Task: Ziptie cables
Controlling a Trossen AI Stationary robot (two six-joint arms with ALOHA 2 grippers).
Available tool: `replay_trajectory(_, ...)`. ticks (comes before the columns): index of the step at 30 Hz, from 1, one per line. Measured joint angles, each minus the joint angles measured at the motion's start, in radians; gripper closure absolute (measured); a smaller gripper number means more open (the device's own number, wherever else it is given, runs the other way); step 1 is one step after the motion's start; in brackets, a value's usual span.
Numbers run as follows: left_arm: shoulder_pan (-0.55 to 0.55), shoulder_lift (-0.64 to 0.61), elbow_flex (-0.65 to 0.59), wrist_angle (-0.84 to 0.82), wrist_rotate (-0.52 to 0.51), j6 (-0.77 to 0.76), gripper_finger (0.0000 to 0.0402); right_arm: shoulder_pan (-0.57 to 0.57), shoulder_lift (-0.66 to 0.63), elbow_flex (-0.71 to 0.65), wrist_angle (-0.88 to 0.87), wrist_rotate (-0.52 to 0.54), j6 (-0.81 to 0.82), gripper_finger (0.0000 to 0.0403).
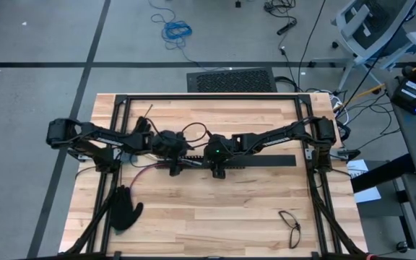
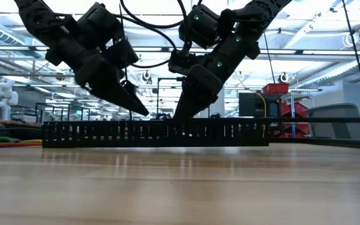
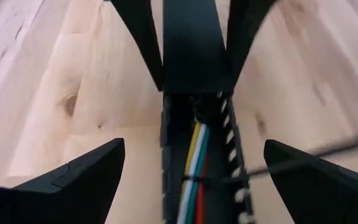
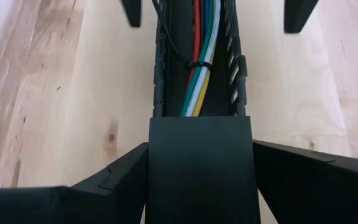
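Observation:
A long black slotted bar (image 1: 258, 160) lies flat on the table's middle. In its open channel lie the cables (image 4: 202, 74), red, green, white and yellow. A thin dark ziptie (image 4: 197, 65) circles them. Some wires trail out of the bar's left end (image 1: 139, 172). My right gripper (image 4: 201, 146) is closed on the bar's covered stretch. My left gripper (image 3: 194, 144) stands open astride the bar farther left, one finger (image 3: 86, 174) on each side, touching nothing. A thin dark strip (image 3: 316, 155) runs out sideways from the ziptie. My right gripper pinches the bar's covered stretch (image 4: 201, 180) by its two long sides between the two fingers (image 4: 120, 177). The fingers slant down from the table's right side and point along the bar. The bar rests flat on the table (image 2: 155, 132).
A black metal frame (image 1: 208, 96) borders the tabletop. A black glove (image 1: 125, 209) lies near the front left and a pair of glasses (image 1: 289, 224) near the front right. Bare wood lies between the bar and the front edge.

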Motion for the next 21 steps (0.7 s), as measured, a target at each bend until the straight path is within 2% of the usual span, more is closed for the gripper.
replay_trajectory(4,-0.002,0.023,0.000,0.040,0.002,-0.110,0.0023,0.000,0.000,0.000,-0.006,-0.001,0.000,0.0156)
replay_trajectory(21,0.002,0.049,0.000,0.076,0.021,-0.108,0.0023,0.000,0.005,0.000,-0.024,-0.002,0.004,0.0156)
